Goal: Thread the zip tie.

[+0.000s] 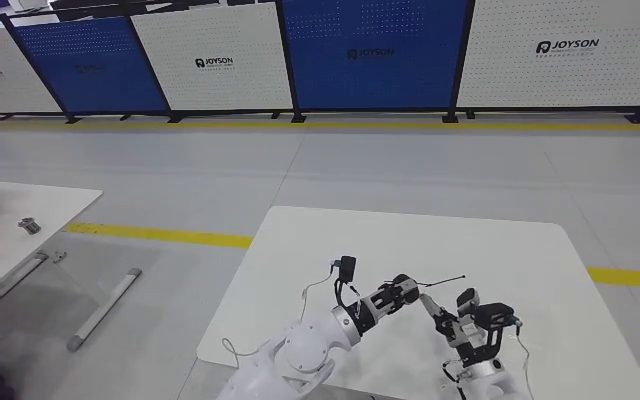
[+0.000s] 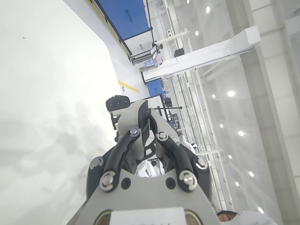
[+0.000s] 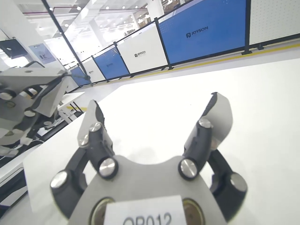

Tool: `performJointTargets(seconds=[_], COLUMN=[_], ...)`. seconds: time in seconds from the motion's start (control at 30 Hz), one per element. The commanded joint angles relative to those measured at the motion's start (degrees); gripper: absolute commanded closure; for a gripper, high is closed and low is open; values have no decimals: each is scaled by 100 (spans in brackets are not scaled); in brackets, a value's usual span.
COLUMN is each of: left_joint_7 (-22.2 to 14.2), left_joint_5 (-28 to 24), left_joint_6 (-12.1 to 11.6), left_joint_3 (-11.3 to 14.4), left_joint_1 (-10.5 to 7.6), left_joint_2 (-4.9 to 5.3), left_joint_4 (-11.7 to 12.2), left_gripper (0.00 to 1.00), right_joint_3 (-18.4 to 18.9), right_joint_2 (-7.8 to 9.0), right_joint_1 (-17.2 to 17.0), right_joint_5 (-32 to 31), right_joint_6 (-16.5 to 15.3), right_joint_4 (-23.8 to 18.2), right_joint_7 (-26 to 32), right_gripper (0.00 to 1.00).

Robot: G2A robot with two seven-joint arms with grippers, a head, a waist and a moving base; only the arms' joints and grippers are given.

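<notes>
1. The left gripper (image 1: 410, 290) sits over the near part of the white table (image 1: 400, 240), close to the middle of its width. In the left wrist view its (image 2: 148, 111) ribbed black pads (image 2: 144, 118) are pressed together all the way to the tips.
2. The zip tie (image 1: 445, 281) is a thin black strip that starts at the left gripper's tip. It sticks out sideways above the table toward the right arm, clear of the surface, so the closed fingers have it by one end. The exact spot where the pads pinch it cannot be made out.
3. In the right wrist view the zip tie (image 3: 61, 31) runs as a long dark line from the left gripper (image 3: 63, 76) up past the camera. It passes beside the right gripper's fingers, not between them.
4. The right gripper (image 1: 450, 310) is just beside the left one, nearer the table's front edge. In its own wrist view it (image 3: 154, 98) is spread wide, the two fingers (image 3: 95, 118) well apart with bare table (image 3: 211, 83) showing between them, and it grips nothing.
5. The two grippers are near each other but apart, with the tie's free length reaching across above the right one.
6. Beyond the table lies a grey floor with a yellow line (image 1: 150, 235), backed by a fence of blue and white panels (image 1: 370, 50). A second white table (image 1: 40, 205) stands to the left with a small metal part (image 1: 30, 226) on it
</notes>
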Motion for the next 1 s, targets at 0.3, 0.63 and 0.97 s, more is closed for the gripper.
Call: performJointTargets(seconds=[0.3,0.63,0.97], left_joint_7=[18,34,97], left_joint_5=[165,214,281], left_joint_6=[46,82,103], left_joint_3=[75,140,143], left_joint_1=[14,-22,-16], left_joint_2=[-5,-21,-25], left_joint_4=[-7,26,72], left_gripper=[100,100,100], right_joint_3=[-16,-125,-172], right_joint_2=[64,141,192], right_joint_1=[56,94,66], right_joint_5=[419,311,263], right_joint_6=[-458,-458,-458], right_joint_4=[-139,-189,-228], right_joint_7=[403,358,164], right_gripper=[56,61,71])
